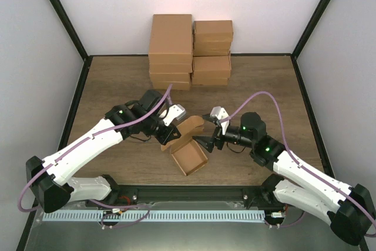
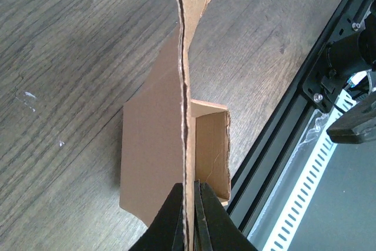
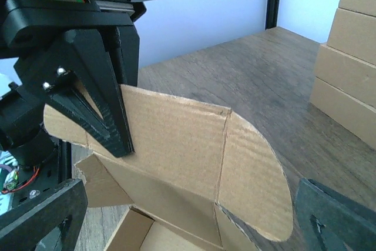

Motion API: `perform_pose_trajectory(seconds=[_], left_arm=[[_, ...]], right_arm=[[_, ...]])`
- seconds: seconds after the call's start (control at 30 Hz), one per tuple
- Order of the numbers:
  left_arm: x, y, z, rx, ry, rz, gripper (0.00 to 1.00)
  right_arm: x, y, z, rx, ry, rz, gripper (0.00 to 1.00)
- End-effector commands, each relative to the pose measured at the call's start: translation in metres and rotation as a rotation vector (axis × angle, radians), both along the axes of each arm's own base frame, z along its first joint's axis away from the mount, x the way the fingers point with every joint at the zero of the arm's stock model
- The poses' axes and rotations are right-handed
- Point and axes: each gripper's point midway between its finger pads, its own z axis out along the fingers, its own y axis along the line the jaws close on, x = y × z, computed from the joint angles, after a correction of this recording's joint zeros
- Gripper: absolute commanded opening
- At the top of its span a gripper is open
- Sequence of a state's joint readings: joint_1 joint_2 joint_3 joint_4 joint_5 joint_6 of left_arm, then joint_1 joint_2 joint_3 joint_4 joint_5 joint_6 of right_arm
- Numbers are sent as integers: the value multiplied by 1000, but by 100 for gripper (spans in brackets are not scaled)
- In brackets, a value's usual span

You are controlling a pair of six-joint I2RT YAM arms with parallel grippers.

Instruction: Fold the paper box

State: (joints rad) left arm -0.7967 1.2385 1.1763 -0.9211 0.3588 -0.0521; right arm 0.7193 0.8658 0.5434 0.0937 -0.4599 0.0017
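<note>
**Paper box (image 1: pixel 188 156), part-folded, lid pinched upright**

Item: tan-brown, thin corrugated cardboard, die-cut. Its open tray sits on the brown wood-grain table (image 1: pixel 258 86) at centre, close to the black rail (image 1: pixel 194 191) at 6 o'clock.

Lid panel (image 1: pixel 189 129): raised at the tray's far side, its top edge running roughly 8 to 2 o'clock. It ends in a rounded side tab (image 3: pixel 254 181), not yet turned in.

Left gripper (image 1: pixel 167 136): at 10 o'clock from the tray, fingers pressed together on the lid panel's edge and holding it upright.

Right gripper (image 1: pixel 205 131): at 2 to 3 o'clock from the tray, fingers spread wide and holding nothing. It is just beside the tab end of the lid and is the nearer arm to that tab. In its wrist view the tab lies between the two fingers.

Judgement: the coming move probably turns on the tab lying straight ahead of the open right fingers.

Surroundings: two stacks of larger brown cartons (image 1: pixel 170 51) at 12 o'clock against the back wall, side by side. Nothing stands between the right gripper and the tab.
</note>
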Motion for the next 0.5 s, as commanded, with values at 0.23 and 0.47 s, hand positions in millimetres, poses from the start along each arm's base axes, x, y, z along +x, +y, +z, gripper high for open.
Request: perform_pose_trajectory(seconds=[0.23,0.47], left_arm=[[-3,2,15,-15,-13,-2,4],[-6,3,20,-27,-14,-1,4]], right_arm=[[4,-5,-15,-18,5,-36,90],[18,-10,-31,-10,4,-122,89]])
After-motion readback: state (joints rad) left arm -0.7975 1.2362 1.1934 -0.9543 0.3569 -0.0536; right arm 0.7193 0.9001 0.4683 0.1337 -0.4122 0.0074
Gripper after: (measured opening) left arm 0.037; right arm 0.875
